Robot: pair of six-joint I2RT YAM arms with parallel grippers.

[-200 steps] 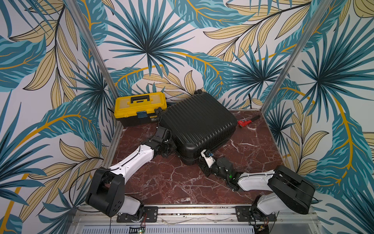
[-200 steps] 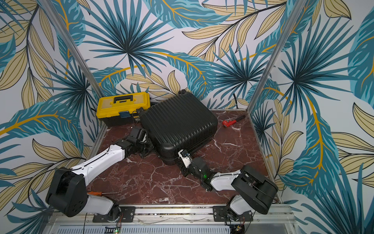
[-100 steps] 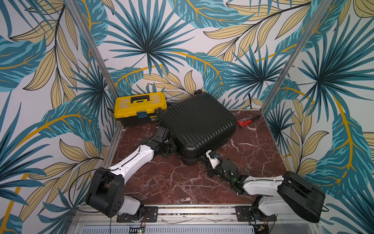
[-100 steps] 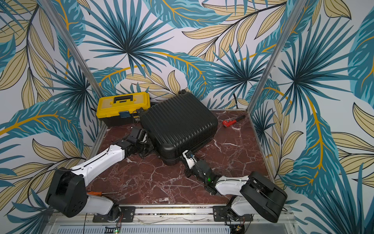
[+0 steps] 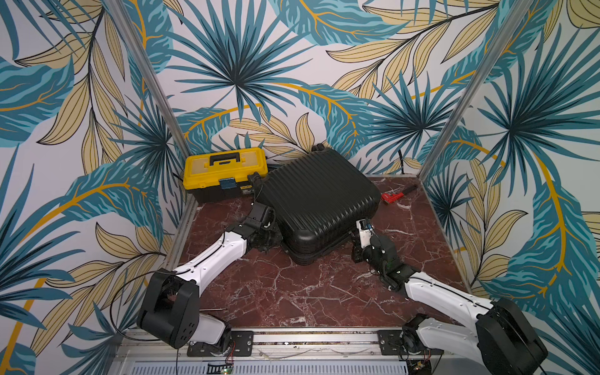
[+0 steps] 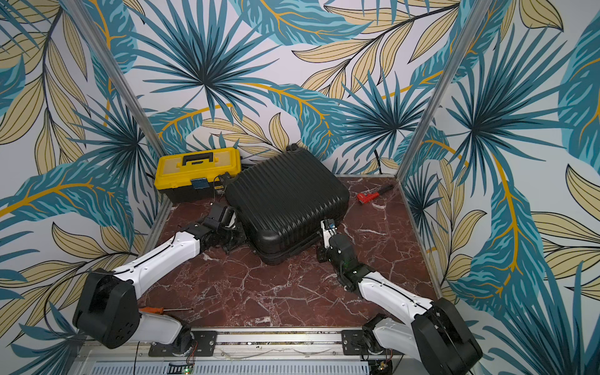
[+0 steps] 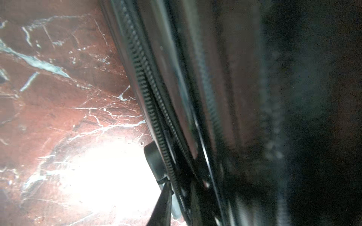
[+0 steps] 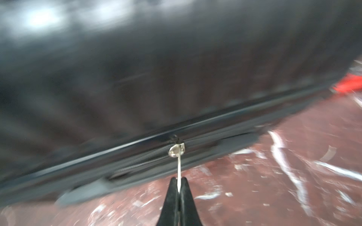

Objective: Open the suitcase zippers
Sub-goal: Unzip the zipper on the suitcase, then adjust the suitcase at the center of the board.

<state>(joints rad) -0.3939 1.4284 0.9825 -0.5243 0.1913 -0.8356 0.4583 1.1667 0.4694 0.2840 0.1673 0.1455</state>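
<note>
Since the right arm slid along the suitcase's point(image 5: 318, 198) near edge toward its right corner this past sec, we log R gripper point(image 8: 178, 184) pinched shut on the silver zipper pull point(image 8: 176, 151). L gripper point(image 5: 271, 240) unmoved at left edge; its gap we can't tell. Suitcase lies flat on marble table point(image 5: 292, 292), beside yellow toolbox point(image 5: 224, 172).

My surface point(image 5: 292, 292) is dark red stone with white cracks. A big black suitcase point(image 5: 318, 201) lies flat on it near the back. A yellow toolbox point(image 5: 224, 175) sits just beside it in my back left corner. A red tool point(image 5: 388, 198) lies on my back right. An orange-handled screwdriver point(image 6: 156, 310) lies at the front on my left.
</note>
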